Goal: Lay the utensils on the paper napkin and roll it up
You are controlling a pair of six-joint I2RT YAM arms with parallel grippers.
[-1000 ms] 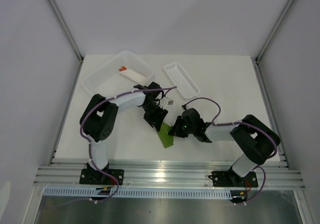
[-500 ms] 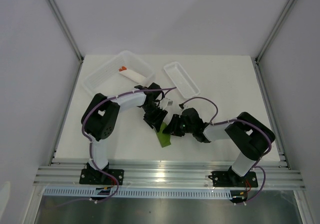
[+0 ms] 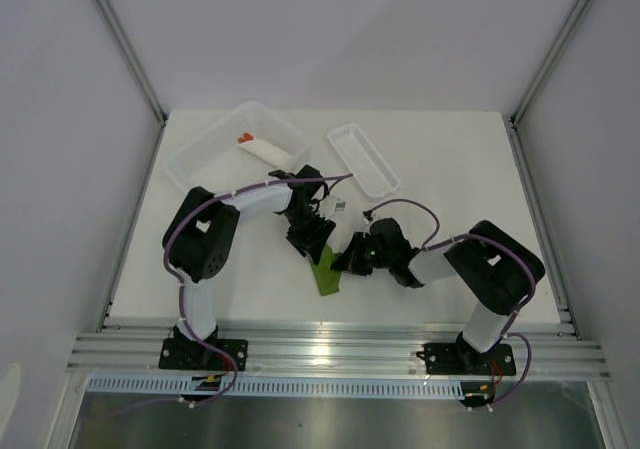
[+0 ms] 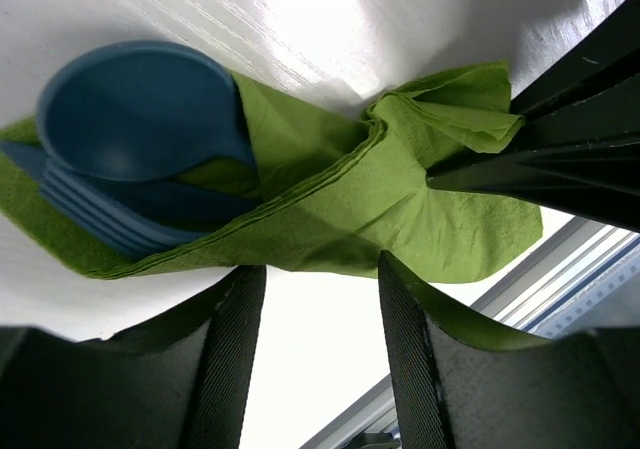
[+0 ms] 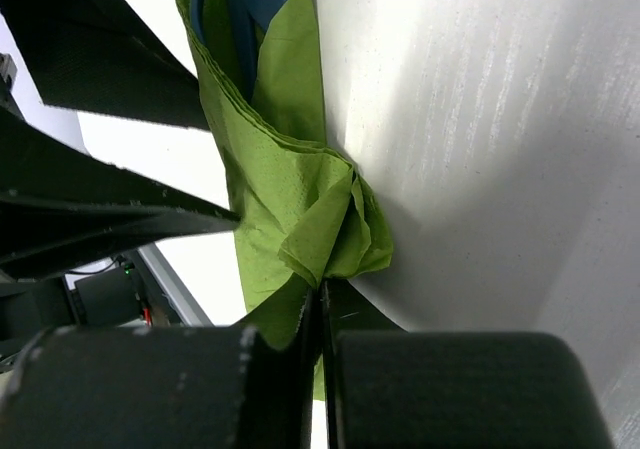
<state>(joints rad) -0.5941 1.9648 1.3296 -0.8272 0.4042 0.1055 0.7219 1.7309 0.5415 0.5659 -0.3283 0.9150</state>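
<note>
The olive-green paper napkin (image 3: 328, 272) lies folded over the dark blue utensils (image 4: 140, 119) on the white table between the two arms. A round spoon bowl and fork tines poke out of its one end. My right gripper (image 5: 322, 287) is shut on a bunched fold of the napkin (image 5: 280, 179), with the paper pinched at the fingertips. My left gripper (image 4: 320, 279) stands open just above the napkin (image 4: 400, 199), both fingers at the same edge, holding nothing. In the top view the left gripper (image 3: 312, 241) and right gripper (image 3: 345, 262) almost meet over the napkin.
A clear plastic bin (image 3: 205, 154) at the back left holds a white paper roll with orange tips (image 3: 262, 147). A narrow white tray (image 3: 362, 159) lies behind the grippers. An aluminium rail (image 3: 340, 354) runs along the table's near edge.
My right arm has shifted a little left and toward the napkin, and the visible green patch has shrunk. The left arm has hardly moved.
</note>
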